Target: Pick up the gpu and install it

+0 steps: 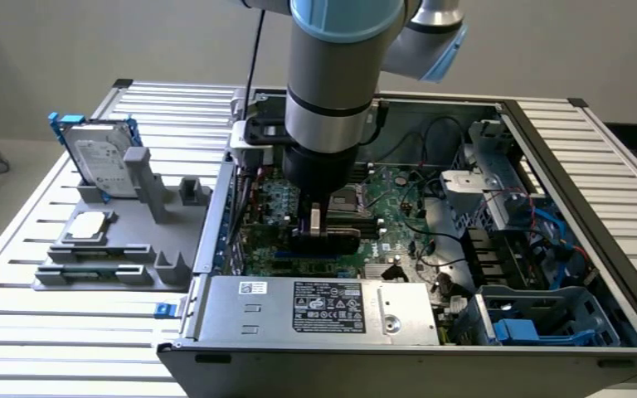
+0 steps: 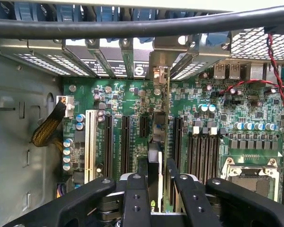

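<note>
One thin card, the gpu [image 2: 159, 124], likely light, stiff and fragile, is best held by its top edge, as the end effector [image 2: 157, 166] grips it now, edge-on over the motherboard [image 2: 118, 94] slots, with the arm [image 1: 330, 83] plunging vertically into the case [image 1: 584, 207].

A slatted metal table [image 1: 53, 332] stands before a plain grey wall [image 1: 130, 41].

A robotics lab, by the look: industrial arm [image 1: 330, 75], opened computer case [image 1: 407, 369], grey parts fixture [image 1: 147, 249], slatted aluminium surface [image 1: 64, 332].
</note>
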Tool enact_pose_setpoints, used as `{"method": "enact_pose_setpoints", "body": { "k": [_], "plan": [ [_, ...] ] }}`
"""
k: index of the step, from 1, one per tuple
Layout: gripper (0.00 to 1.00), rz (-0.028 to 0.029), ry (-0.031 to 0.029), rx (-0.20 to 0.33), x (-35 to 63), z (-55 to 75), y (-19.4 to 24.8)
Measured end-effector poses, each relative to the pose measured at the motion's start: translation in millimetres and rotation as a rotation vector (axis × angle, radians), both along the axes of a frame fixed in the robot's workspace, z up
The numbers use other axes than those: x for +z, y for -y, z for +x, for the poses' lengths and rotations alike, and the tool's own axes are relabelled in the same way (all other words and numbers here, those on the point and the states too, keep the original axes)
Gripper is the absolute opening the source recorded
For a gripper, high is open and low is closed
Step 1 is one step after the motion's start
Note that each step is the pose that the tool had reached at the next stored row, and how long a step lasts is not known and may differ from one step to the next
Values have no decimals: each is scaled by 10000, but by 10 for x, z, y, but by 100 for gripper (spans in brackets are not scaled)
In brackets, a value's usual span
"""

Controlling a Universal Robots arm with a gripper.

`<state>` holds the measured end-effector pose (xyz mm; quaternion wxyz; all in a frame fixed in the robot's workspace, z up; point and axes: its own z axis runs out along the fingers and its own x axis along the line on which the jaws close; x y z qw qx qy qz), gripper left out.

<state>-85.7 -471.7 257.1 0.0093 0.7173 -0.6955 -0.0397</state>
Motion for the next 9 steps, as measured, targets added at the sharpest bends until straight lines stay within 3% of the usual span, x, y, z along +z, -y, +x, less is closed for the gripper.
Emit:
{"method": "enact_pose_setpoints", "body": {
  "k": [9],
  "plan": [
    [26,1,-17,2,-16,1,1]
  ]
}}
